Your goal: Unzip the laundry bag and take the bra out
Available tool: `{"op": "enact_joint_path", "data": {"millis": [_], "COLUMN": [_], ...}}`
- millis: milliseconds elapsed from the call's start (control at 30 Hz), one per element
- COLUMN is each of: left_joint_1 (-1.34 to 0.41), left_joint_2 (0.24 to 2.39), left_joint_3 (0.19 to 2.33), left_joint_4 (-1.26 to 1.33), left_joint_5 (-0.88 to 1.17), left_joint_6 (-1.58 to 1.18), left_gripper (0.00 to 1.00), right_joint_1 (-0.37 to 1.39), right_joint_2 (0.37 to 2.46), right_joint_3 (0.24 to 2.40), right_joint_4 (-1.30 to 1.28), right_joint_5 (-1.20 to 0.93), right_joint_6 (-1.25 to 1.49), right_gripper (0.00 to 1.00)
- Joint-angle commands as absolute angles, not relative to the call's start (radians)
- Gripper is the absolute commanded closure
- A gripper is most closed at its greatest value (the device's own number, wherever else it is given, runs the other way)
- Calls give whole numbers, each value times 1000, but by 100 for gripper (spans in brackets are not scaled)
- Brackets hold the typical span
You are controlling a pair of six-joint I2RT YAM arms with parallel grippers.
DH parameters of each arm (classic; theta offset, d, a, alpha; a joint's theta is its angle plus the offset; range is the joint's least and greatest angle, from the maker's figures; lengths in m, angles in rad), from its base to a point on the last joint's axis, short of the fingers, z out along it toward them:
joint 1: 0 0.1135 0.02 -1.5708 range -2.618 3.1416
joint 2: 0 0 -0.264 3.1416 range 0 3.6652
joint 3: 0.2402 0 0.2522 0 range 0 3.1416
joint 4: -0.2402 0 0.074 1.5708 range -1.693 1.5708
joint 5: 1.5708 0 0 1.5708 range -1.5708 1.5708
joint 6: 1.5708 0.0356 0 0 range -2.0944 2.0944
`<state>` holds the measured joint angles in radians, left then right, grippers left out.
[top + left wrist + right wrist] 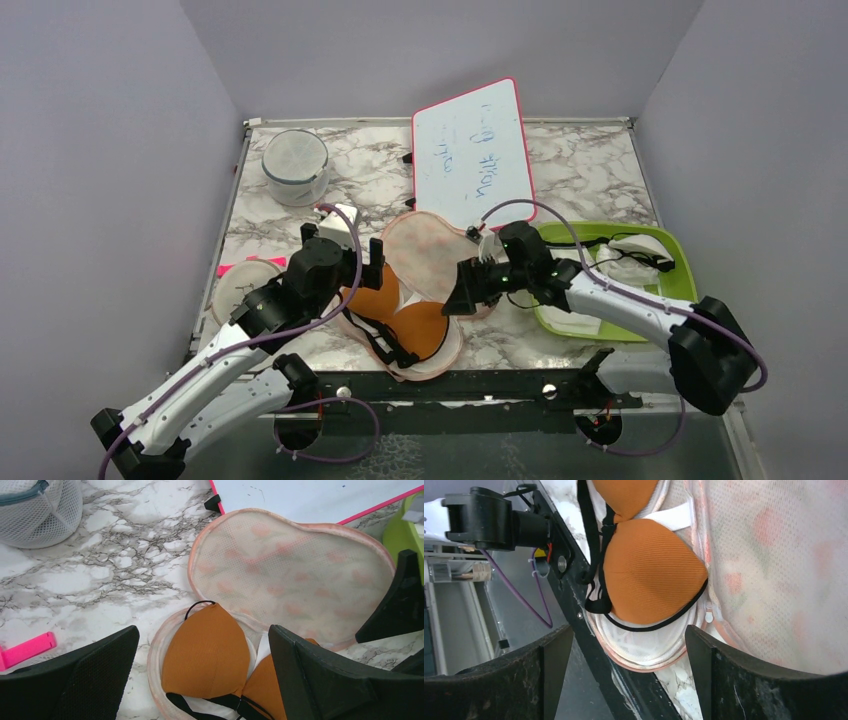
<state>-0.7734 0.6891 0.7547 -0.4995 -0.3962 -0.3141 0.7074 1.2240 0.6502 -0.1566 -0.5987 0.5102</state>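
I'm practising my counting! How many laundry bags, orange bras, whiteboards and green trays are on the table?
Laundry bags: 3 (peach laundry bag, white mesh cylinder, white disc pouch)
Orange bra: 1
Whiteboard: 1
Green tray: 1
Total: 6

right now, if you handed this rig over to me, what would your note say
Left gripper: open, empty, hovering over the bra.
Right gripper: open, empty, at the right side of the laundry bag.
Laundry bag: unzipped, its upper half lying open on the far side; the bra lies cups-up in the near half.
Done: unzipping.
Left: grasp the bra and lift it out.
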Motion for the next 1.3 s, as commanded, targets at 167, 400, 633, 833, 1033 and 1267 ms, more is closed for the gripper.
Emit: {"op": "enact_joint_path", "data": {"millis": [167, 400, 633, 833, 1033, 1267], "left_joint_1": [-770, -770, -770, -770, -769, -770], "left_joint_2": [683, 669, 671, 640, 631, 631], "left_joint_3": [749, 744, 746, 743, 741, 741], "left_joint_4": [-436, -428, -421, -416, -411, -412], "left_joint_5": [-357, -339, -299, -283, -279, -275], "left_joint_6": [-275, -270, -263, -260, -256, -255], "left_gripper": [1, 1, 1, 1, 1, 1], "right_joint_1": [712, 755, 769, 770, 816, 829], "right_joint_2": [1410, 1466, 1488, 1541, 1585, 1623], "right_joint_3": [599, 593, 640, 654, 677, 656], "right_joint_4": [56, 116, 70, 114, 154, 220], "right_joint_5": [-616, -573, -472, -457, -430, -429], "right_joint_6": [648, 708, 707, 737, 739, 760], "right_gripper": [19, 34, 33, 28, 41, 68]}}
